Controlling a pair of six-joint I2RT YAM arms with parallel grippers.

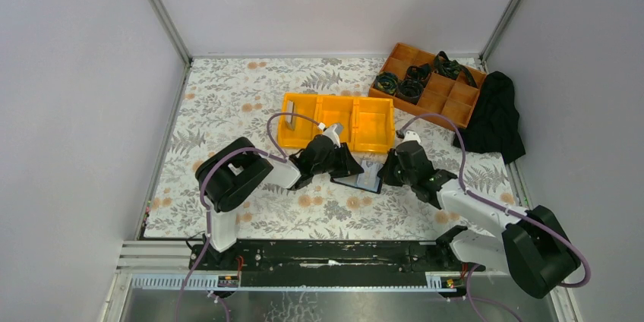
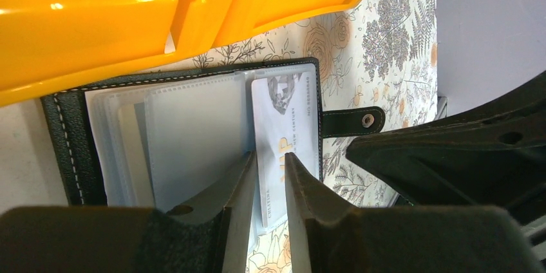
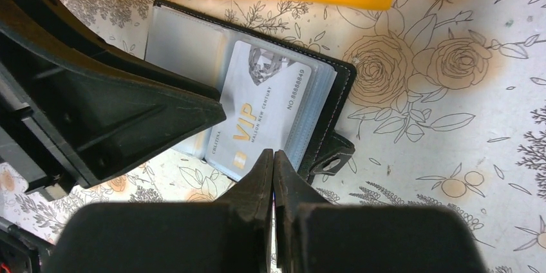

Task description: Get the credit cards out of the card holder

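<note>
1. Plainly, the card holder (image 1: 361, 182) lies open and flat about midway between the left and right edges of the table (image 1: 228, 102). Its far edge sits just short of the near wall of the yellow bin (image 1: 336, 97).
2. It has a black cover with pale stitching and cloudy clear sleeves fanned inside. A snap strap (image 2: 353, 120) juts out on the side toward the right gripper (image 3: 273, 155).
3. One of the credit cards (image 3: 261, 109) lies on the sleeves. It is pale silver with gold "VIP" lettering and a diamond print, and its near end stops just inside the sleeve's near edge.
4. The left gripper (image 2: 270, 157) hangs over that near end with its fingers a narrow gap apart. The card's face shows through the gap and nothing is clamped; whether the tips touch it is unclear.
5. The right gripper's fingers are pressed together and empty, with their tips at the holder's near edge beside the strap. Contact cannot be judged.
6. From above, both grippers cover most of the holder. The sleeves are too cloudy to tell whether more cards sit inside.
7. The bin closes off the far side and the grippers crowd the near side.
8. Bare table runs toward the left edge. An orange tray (image 1: 430, 99) and a black cloth (image 1: 494, 117) sit side by side at the far right corner.
</note>
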